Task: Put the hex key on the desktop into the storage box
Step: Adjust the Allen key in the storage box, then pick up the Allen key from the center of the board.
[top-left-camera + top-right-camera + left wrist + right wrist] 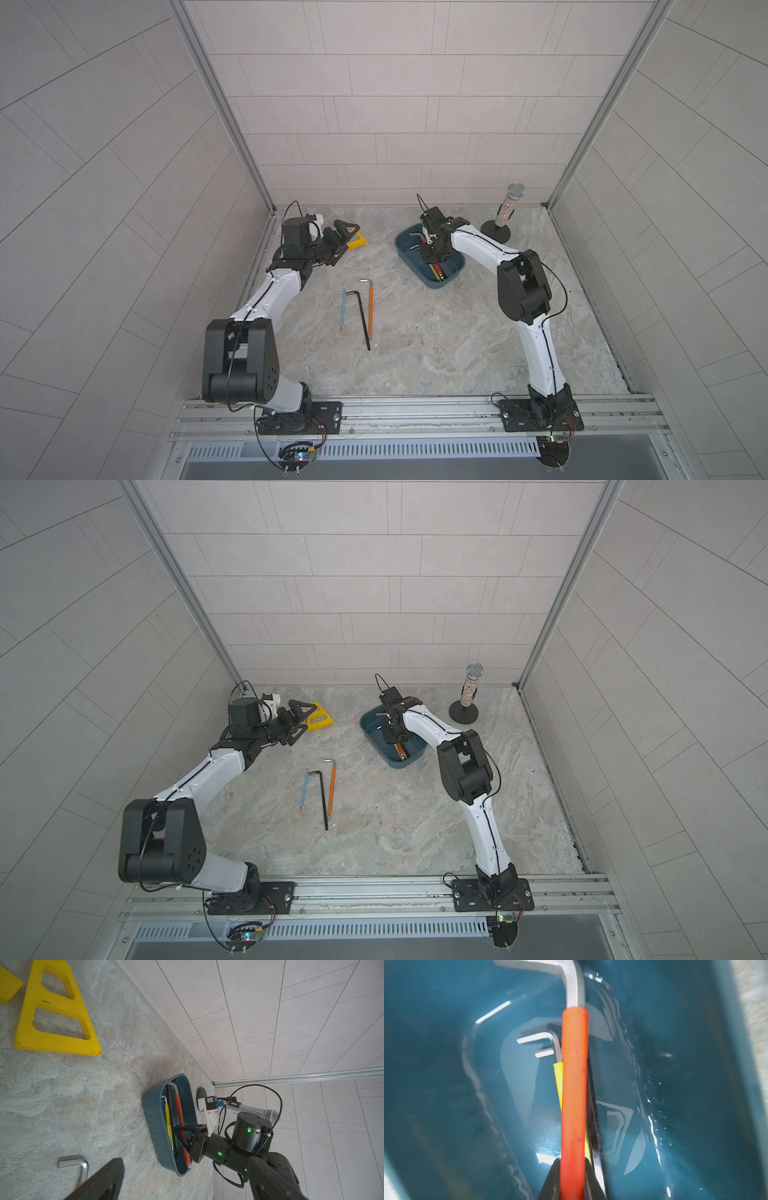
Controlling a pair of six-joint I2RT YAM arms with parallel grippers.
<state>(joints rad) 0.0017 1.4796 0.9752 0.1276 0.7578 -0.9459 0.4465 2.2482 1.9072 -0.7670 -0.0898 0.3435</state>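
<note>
**Right wrist view: red hex key point(574, 1095) pinched by right claw point(572, 1174) inside storage box point(446, 1084)**

Placement is judged nearly done; release is called for. Left claw point(343, 241) is spread, empty. Three hex keys point(363, 320) are left on the bench point(457, 332).

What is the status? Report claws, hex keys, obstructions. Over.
Left claw open, near yellow piece. Right claw shut on red hex key, inside storage box. On desktop: blue hex key, black hex key, orange hex key. Path clear.

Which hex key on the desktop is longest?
The black hex key, between the blue-sleeved key and the orange-sleeved key; only it has no coloured sleeve.
</note>
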